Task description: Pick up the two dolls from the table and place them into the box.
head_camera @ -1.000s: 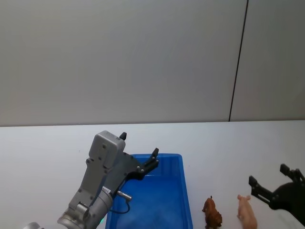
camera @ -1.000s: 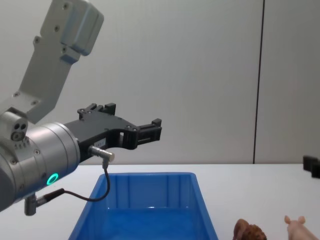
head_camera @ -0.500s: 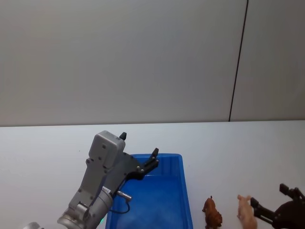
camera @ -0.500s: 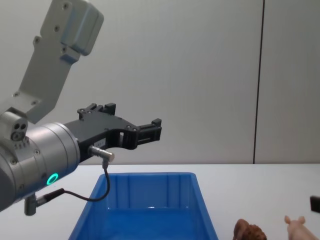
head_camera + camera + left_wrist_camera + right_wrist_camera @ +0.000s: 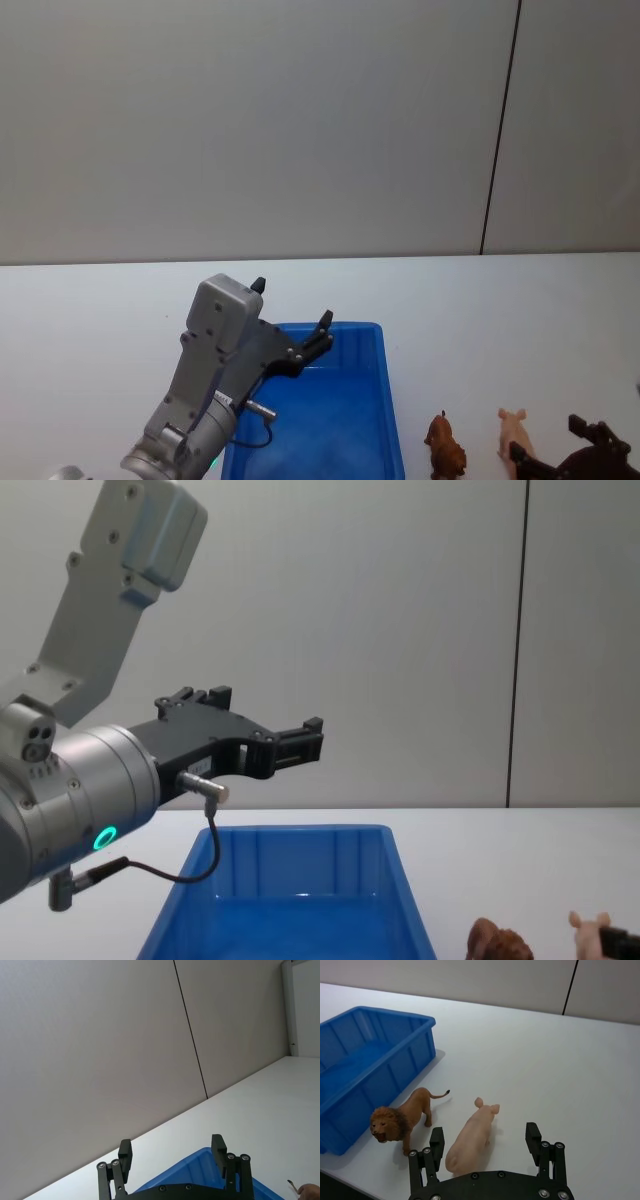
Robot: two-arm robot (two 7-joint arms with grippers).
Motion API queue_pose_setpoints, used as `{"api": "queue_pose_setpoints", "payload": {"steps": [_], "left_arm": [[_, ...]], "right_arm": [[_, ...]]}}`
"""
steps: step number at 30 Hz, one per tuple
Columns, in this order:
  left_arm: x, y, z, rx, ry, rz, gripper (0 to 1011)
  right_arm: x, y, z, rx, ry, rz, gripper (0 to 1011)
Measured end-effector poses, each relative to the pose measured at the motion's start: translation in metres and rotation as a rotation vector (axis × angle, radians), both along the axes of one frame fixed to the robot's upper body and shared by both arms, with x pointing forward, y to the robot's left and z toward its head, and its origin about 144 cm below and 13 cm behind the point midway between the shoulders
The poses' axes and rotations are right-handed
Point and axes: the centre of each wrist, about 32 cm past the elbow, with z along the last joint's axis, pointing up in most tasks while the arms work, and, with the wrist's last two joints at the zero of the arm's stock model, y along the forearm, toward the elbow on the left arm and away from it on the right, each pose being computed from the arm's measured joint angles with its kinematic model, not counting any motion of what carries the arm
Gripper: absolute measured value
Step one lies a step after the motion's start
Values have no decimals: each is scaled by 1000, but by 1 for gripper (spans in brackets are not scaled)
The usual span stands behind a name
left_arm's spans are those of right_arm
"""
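The right gripper [image 5: 485, 1135] hangs low over the table [image 5: 555, 1060] with its fingers spread wide, the pale pink doll [image 5: 470, 1140] lying between them. Whether either finger touches it cannot be told. The reddish-brown doll [image 5: 400, 1120] stands just beside the pink one, on the side toward the box [image 5: 395, 1072], and apart from the box's wall. Both dolls are on the tabletop, outside the box.

The left gripper [image 5: 292, 303] is held up over the box's far left corner, fingers parted and gripping nothing. The box's ribbed inner walls and blue floor show below it.

In the right wrist view the pink doll's hind end shows just above the gripper's body. The head view's lower edge cuts off the box's near end and most of the right gripper, and the left arm covers the box's left wall. The chest view cuts off the lower part of each doll.
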Motion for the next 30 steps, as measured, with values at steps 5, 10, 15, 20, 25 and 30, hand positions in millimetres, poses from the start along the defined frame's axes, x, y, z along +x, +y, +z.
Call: {"api": "queue_pose_setpoints", "payload": {"steps": [5, 10, 15, 20, 25, 30], "left_arm": [[0, 0, 0, 0, 0, 0, 1001], [0, 0, 0, 0, 0, 0, 1001], [0, 0, 0, 0, 0, 0, 1001], [0, 0, 0, 0, 0, 0, 1001], [0, 0, 0, 0, 0, 0, 1001], [0, 0, 0, 0, 0, 0, 1001]], "right_arm": [[3, 7, -6, 1, 33, -6, 1001], [5, 12, -11, -2, 57, -3, 1001], [7, 19, -15, -7, 78, 5, 910], [9, 24, -18, -10, 87, 9, 793], [10, 27, -19, -14, 86, 8, 622], [11, 29, -18, -20, 68, -6, 481]]}}
